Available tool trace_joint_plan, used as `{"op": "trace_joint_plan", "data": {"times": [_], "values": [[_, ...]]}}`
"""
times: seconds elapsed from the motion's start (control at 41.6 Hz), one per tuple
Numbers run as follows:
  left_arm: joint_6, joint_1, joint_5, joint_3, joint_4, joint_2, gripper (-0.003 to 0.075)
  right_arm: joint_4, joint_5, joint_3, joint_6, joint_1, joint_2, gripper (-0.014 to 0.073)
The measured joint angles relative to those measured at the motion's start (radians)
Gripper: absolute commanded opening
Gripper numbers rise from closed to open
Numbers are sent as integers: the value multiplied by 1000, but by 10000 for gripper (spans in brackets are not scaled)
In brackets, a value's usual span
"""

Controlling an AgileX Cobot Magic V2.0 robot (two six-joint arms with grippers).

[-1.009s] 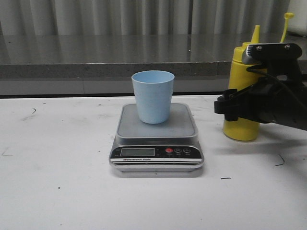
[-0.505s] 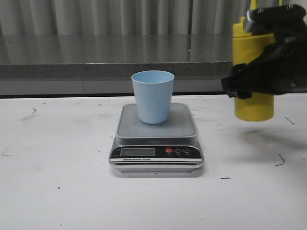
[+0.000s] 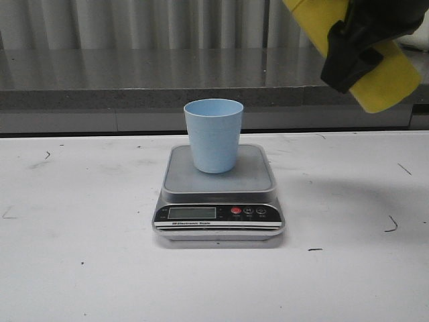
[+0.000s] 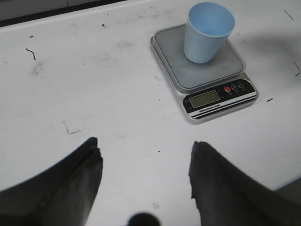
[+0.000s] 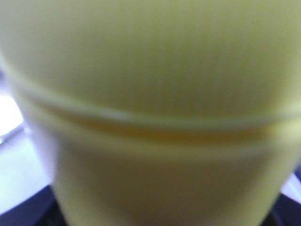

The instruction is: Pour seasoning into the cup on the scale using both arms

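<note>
The light blue cup (image 3: 214, 135) stands upright on the grey platform of the silver scale (image 3: 220, 218) at the table's middle; both also show in the left wrist view, the cup (image 4: 208, 33) on the scale (image 4: 212, 80). My right gripper (image 3: 358, 40) is shut on the yellow seasoning bottle (image 3: 385, 77) and holds it tilted high at the upper right, its nozzle end out of view. The bottle's yellow body (image 5: 150, 113) fills the right wrist view. My left gripper (image 4: 146, 155) is open and empty above bare table, well short of the scale.
The white table (image 3: 80, 235) carries small dark scuff marks. A grey ledge (image 3: 134, 94) and a corrugated wall run along the back. The scale's black front panel has an LCD and a red button (image 3: 236, 210).
My right gripper has lifted the bottle off the table at the right, raised it high and tilted it, its top leaning left. The cup and scale have not moved.
</note>
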Motion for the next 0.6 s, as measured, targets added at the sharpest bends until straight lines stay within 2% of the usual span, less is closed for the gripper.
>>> {"op": "trace_joint_plan", "data": {"times": [0.192,0.336,0.505,0.601], "values": [[0,0,0,0,0,0,398,-296,88,-57,0,65,66,363],[0,0,0,0,0,0,398,-576,117,-60,0,119,118,363],[0,0,0,0,0,0,398,-798,117,-60,0,152,154,363],[0,0,0,0,0,0,398,-884,108,-60,0,164,169,363]]}}
